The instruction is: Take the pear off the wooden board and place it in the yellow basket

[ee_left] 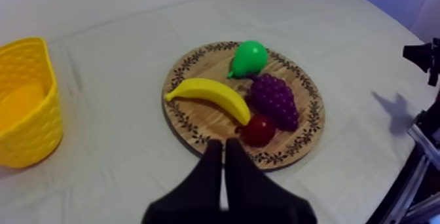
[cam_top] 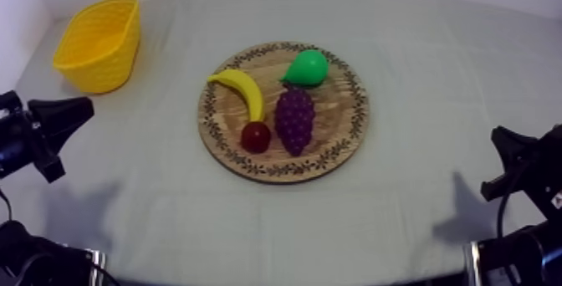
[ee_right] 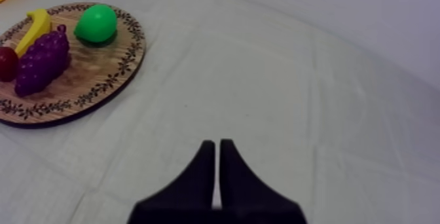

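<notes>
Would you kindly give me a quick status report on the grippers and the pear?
Left gripper and right gripper both shut, empty. Pear on wooden board, next to grapes. Yellow basket at my left, nothing in the way.

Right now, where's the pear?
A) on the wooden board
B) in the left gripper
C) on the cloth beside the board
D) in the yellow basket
A: the pear lies on the wooden board next to the grapes; the yellow basket stands apart from the board, and the left gripper and right gripper are both shut on nothing.
</notes>
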`<state>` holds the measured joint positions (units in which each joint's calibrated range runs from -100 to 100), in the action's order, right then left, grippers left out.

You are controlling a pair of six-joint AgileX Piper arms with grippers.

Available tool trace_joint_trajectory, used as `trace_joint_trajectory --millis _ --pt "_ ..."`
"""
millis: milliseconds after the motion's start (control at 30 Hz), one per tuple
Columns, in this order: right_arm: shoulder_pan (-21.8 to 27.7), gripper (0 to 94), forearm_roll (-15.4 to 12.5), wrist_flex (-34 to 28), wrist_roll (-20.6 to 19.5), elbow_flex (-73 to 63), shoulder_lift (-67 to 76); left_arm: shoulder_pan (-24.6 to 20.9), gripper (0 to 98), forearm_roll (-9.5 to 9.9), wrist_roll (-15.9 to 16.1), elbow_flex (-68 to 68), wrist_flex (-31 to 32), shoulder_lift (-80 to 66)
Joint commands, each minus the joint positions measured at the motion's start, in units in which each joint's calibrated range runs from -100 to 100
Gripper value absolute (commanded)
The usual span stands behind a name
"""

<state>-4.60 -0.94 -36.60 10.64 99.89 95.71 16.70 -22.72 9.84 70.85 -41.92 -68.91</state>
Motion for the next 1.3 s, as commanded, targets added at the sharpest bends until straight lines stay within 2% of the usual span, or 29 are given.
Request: trace_joint_trajectory --millis 0,100,167,233,400,500,767,967,1267 --pt "0.0 0.4 0.0 0.0 0.0 0.0 0.0 0.1 0.0 -0.27 0.4 -4.4 -0.6 6.8" --pt "0.0 0.4 0.0 0.0 0.0 0.0 0.0 0.3 0.0 -0.48 0.8 -8.8 -1.7 12.3" --pt "0.0 0.4 0.0 0.0 0.0 0.0 0.0 0.6 0.0 0.05 0.3 -11.8 -2.5 16.1" --pt "0.0 0.4 0.0 0.0 0.0 0.0 0.0 1.3 0.0 1.74 -1.6 -15.4 -3.9 20.0" --pt "0.0 0.4 0.0 0.0 0.0 0.0 0.0 3.6 0.0 7.37 -8.2 -25.6 -9.5 30.0" --pt "0.0 0.4 0.0 0.0 0.0 0.0 0.0 4.9 0.0 9.43 -10.5 -31.4 -12.5 35.9" --pt "0.0 0.4 0.0 0.0 0.0 0.0 0.0 6.6 0.0 11.83 -14.7 -46.6 -19.0 51.1" --pt "0.0 0.4 0.0 0.0 0.0 0.0 0.0 9.1 0.0 15.21 -19.6 -60.2 -24.2 63.3" --pt "0.0 0.4 0.0 0.0 0.0 0.0 0.0 10.4 0.0 16.15 -21.8 -81.7 -30.7 83.1"
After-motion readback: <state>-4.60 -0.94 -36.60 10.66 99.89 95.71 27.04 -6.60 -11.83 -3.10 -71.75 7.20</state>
